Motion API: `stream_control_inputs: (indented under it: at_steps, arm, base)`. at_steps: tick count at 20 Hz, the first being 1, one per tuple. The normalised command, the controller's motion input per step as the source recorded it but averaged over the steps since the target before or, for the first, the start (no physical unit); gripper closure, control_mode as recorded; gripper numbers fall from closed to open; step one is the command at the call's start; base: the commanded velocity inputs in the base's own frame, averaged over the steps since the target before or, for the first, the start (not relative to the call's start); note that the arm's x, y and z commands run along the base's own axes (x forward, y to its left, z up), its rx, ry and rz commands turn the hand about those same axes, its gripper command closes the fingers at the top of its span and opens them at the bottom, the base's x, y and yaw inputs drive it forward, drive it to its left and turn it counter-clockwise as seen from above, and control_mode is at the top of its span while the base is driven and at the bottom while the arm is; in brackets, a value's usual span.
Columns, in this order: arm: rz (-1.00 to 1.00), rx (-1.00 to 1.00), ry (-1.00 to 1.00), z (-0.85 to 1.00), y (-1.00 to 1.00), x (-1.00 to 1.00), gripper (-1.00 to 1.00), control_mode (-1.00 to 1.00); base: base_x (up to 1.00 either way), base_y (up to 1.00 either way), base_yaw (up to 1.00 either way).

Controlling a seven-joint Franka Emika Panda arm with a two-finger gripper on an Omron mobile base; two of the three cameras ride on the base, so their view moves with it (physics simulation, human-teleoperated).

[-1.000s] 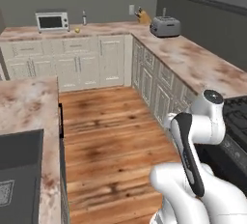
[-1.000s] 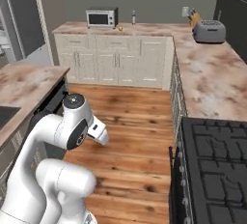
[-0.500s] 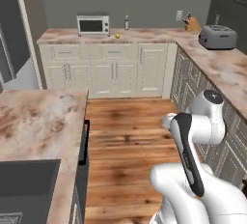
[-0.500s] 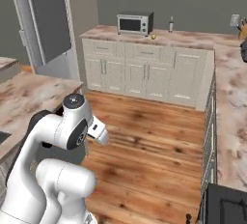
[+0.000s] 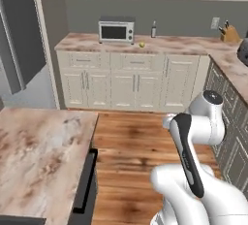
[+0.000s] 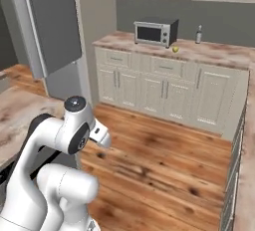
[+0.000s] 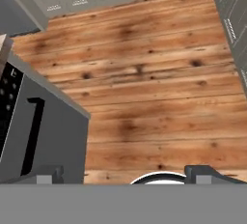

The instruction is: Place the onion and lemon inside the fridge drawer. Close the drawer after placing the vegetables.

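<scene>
Kitchen, mid-floor: your arm stands folded over the wood floor (image 7: pixel 144 88), claw (image 7: pixel 124 174) pointing down at bare planks, fingers (image 7: pixel 48 175) spread wide apart w/ nothing between them. In the hand view a dark grey appliance front (image 7: pixel 43 136) w/ a black handle sits at 9 o'clock.

The lemon (image 5: pixel 141 45) lies on the far counter (image 5: pixel 184 47), just beside the microwave (image 5: pixel 116 31) at its 3 o'clock; from the right base cam it's the same small yellow-green spot (image 6: pixel 175 50) at about 1 o'clock. A bottle (image 5: pixel 153 29) stands behind it. The grey fridge (image 6: pixel 50 26) is at 10 o'clock in the right base view, its door (image 6: pixel 52 21) hanging open. Can't make out onion or drawer from here.
</scene>
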Motion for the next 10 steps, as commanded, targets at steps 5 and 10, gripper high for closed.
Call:
stream_control_inputs:
  at_steps: [5,10]
  arm:
    - [0.00,0.00,0.00,0.00,0.00,0.00,-1.00,1.00]
    - [0.00,0.00,0.00,0.00,0.00,0.00,-1.00,1.00]
  base:
    - [1.00,-0.40,0.03]
    - [1.00,-0.32,-0.01]
